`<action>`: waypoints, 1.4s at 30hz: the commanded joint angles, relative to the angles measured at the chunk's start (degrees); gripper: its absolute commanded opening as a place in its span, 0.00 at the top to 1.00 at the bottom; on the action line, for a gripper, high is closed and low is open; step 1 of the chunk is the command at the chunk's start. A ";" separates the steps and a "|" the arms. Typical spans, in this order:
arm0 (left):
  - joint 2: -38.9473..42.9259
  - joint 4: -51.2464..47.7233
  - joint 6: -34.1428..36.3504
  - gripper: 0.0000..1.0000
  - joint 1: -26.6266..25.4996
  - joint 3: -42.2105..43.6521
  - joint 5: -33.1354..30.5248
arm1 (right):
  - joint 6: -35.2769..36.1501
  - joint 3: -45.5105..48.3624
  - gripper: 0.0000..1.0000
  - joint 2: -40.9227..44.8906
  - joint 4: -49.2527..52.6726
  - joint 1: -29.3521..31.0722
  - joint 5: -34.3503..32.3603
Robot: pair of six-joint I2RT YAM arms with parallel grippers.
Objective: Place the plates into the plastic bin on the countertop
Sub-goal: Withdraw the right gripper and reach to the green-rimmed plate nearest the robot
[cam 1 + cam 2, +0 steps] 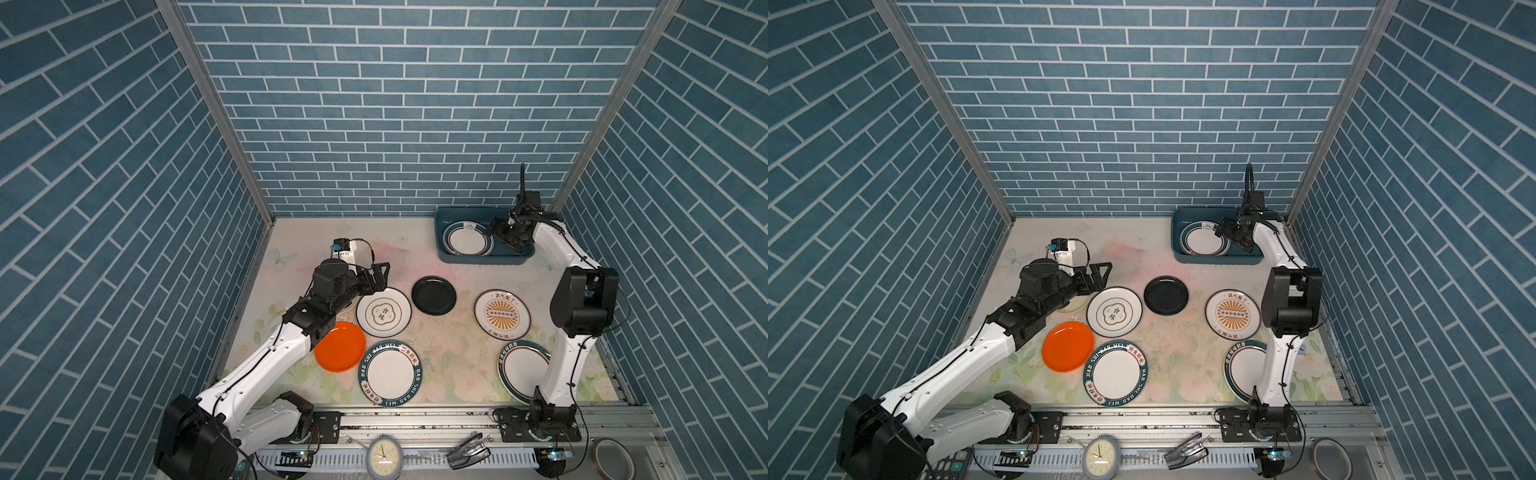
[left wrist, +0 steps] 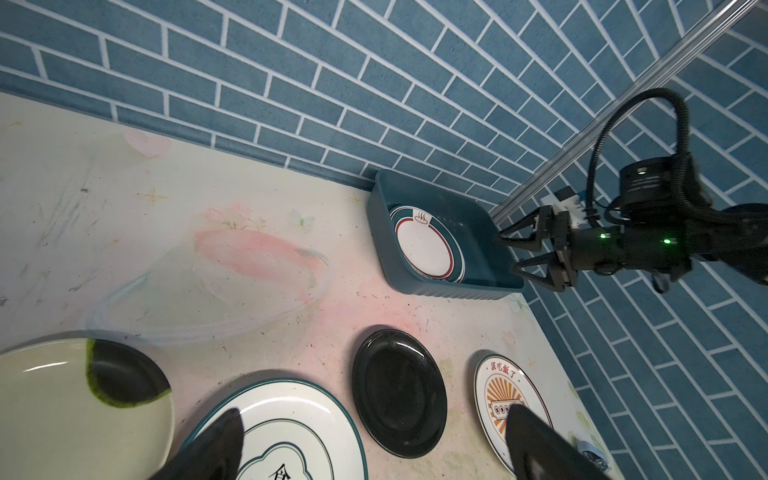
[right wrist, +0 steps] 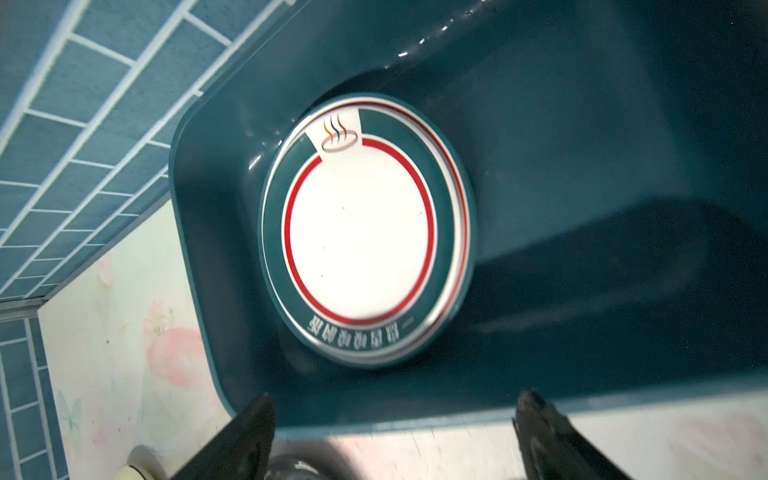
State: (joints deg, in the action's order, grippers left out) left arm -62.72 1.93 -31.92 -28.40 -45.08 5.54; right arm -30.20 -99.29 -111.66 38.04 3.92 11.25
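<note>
The dark teal plastic bin [image 1: 478,258] stands at the back right of the flowered countertop [image 1: 449,357]. A white plate with a teal rim and red ring [image 1: 466,240] [image 3: 361,232] lies flat in it. My right gripper [image 1: 494,229] [image 3: 395,403] hangs open and empty over the bin's right half. My left gripper [image 1: 382,275] [image 2: 374,415] is open and empty above the far edge of a white plate with a teal emblem [image 1: 383,311]. On the countertop also lie a black plate [image 1: 434,295], an orange plate [image 1: 340,347], a teal-lettered plate [image 1: 390,372], a sunburst plate [image 1: 502,313] and a teal-rimmed plate [image 1: 521,372] partly behind the right arm.
A pale plate with a dark patch [image 2: 62,407] lies mostly under the left arm. Blue brick walls close in the back and both sides. On the front rail sit a clock [image 1: 385,457], a black clip [image 1: 469,451] and a tape roll [image 1: 613,457].
</note>
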 commanded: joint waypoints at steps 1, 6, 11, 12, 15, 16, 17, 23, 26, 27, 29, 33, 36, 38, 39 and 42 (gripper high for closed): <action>-0.77 -1.12 1.96 0.00 0.30 -1.13 1.31 | 1.13 9.46 0.10 11.93 -0.02 -0.47 -5.58; -1.68 1.08 1.84 0.00 0.39 1.54 4.52 | -0.45 26.10 0.09 26.89 2.83 -1.11 -9.25; -2.81 1.90 3.34 0.00 0.37 2.45 5.66 | -3.84 38.59 0.05 41.78 8.44 -1.52 -13.58; -3.04 2.13 3.20 0.00 0.29 2.63 5.88 | -3.93 40.68 0.02 44.41 8.78 -2.05 -13.66; -3.98 4.92 0.87 0.00 0.32 3.57 7.86 | -4.64 44.65 0.02 49.42 12.22 -4.40 -14.21; -4.40 6.09 0.23 0.00 0.36 3.73 9.01 | -5.12 45.61 0.02 50.49 13.24 -5.18 -14.23; -4.79 6.96 -0.27 0.00 0.34 3.77 9.70 | -5.93 46.50 0.02 51.20 13.94 -5.87 -14.02; -6.56 8.34 -2.29 0.01 0.39 3.77 11.66 | -10.01 52.93 0.02 52.30 14.64 -8.28 -6.85; -6.40 9.46 -3.60 0.00 0.39 4.40 12.82 | -10.30 55.13 0.02 52.51 16.50 -8.67 -8.96; -6.21 10.08 -4.00 0.00 0.41 4.85 12.87 | -10.41 55.68 0.02 52.77 17.10 -8.75 -10.02; -5.84 10.68 -4.42 0.00 0.32 4.87 12.49 | -10.66 56.53 0.02 53.27 18.10 -8.84 -12.00; -5.97 10.89 -4.31 0.00 0.45 4.86 11.85 | -11.34 57.21 0.02 53.63 20.30 -9.67 -15.70; -6.76 10.73 -4.29 0.00 0.44 4.90 12.19 | -12.52 57.54 0.02 54.06 20.61 -10.03 -16.21; -7.13 10.63 -4.29 0.00 0.41 4.88 12.55 | -13.29 57.77 0.02 54.27 21.06 -10.16 -17.16; -7.25 10.63 -4.37 0.01 0.45 4.82 12.55 | -13.87 58.10 0.02 54.52 21.11 -10.16 -17.83; -7.29 10.72 -4.30 0.00 0.44 4.91 12.39 | -15.70 59.74 0.02 55.53 20.55 -10.23 -18.52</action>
State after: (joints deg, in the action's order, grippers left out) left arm -69.52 11.60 -36.32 -28.36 -40.77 17.52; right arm -41.85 -41.30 -57.34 56.27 -6.02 -4.47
